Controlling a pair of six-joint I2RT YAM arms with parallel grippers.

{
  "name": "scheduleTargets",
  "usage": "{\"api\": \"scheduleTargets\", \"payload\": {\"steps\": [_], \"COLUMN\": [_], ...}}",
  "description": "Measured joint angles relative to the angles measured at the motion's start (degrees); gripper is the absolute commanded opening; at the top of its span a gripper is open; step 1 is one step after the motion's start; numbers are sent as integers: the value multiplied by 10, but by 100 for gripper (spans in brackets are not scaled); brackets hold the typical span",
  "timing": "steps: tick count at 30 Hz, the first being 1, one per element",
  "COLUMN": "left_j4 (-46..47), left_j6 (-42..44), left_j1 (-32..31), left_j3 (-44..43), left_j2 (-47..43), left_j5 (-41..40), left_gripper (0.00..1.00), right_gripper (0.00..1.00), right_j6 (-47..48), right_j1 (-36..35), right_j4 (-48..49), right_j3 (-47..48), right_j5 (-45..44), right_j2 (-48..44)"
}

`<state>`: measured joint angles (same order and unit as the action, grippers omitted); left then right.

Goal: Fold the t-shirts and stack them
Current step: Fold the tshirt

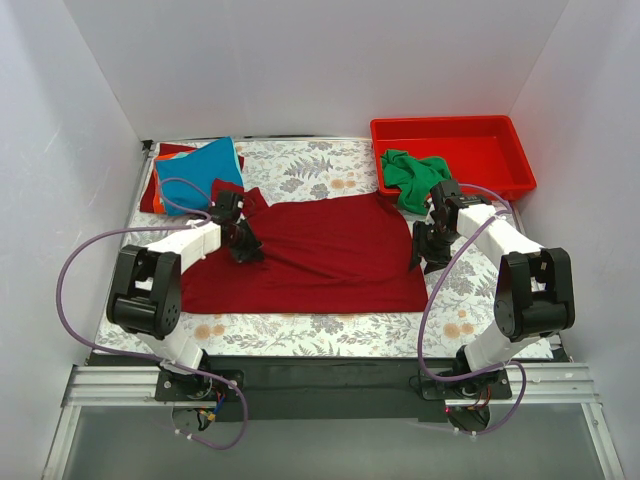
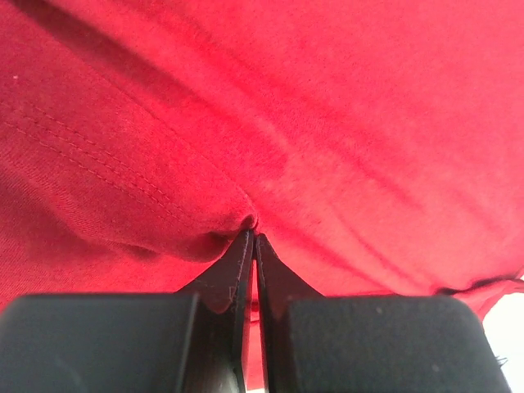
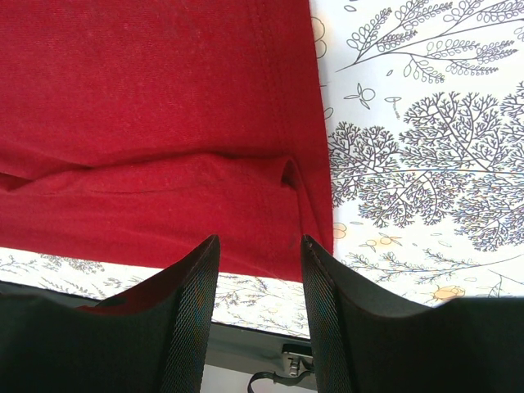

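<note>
We see the left fingers [image 2: 231, 278] pressed together, pinching a fold of the dark red t-shirt [image 1: 320, 255] near its left side. The right fingers [image 3: 187, 311] stand apart, just over the shirt's right edge. The shirt lies spread on the floral-covered bench [image 1: 300, 335]. A green t-shirt [image 1: 412, 175] hangs over the rim of the red tray [image 1: 490, 130], and a blue t-shirt [image 1: 200, 168] lies at the far left.

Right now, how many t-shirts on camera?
5. Dark red one spread mid-table; green one hanging over the tray edge; blue atop orange and red at far left. The pile may hide more.
</note>
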<state>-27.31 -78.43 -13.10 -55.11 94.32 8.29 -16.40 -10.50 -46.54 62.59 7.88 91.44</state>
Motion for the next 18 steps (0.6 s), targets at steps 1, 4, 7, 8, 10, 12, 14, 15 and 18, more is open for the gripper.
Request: {"api": "scheduleTargets", "payload": {"steps": [1,4,7,8,10,12,14,15,18], "left_j4": [2,3,4,4,4,4,3,3,-1], "left_j6": [0,-6,-10,-11,-13,-13,-19,-19,-27], "left_j1": [-1,-2,-2,-2,-2,-2,-2,-2,-2], "left_j3": [-3,-12,-19,-22,-28,-33,-39,-42,-51], "left_j2": [3,8,9,9,9,9,9,8,1], "left_j5": [0,-1,-2,-2,-2,-1,-1,-1,-3], "left_gripper": [0,0,0,1,9,30,47,52,61], "right_gripper": [51,51,51,51,51,51,51,51,51], "right_j6": [0,1,1,1,1,1,3,6,14], "right_j1": [0,0,0,0,0,0,0,0,-1], "right_j4": [0,0,0,0,0,-2,-3,-4,-5], "right_j3": [0,0,0,0,0,2,6,10,21], "right_j5": [0,0,0,0,-1,-2,-2,-2,3], "right_j2": [0,0,0,0,0,0,-1,-3,-14]}}
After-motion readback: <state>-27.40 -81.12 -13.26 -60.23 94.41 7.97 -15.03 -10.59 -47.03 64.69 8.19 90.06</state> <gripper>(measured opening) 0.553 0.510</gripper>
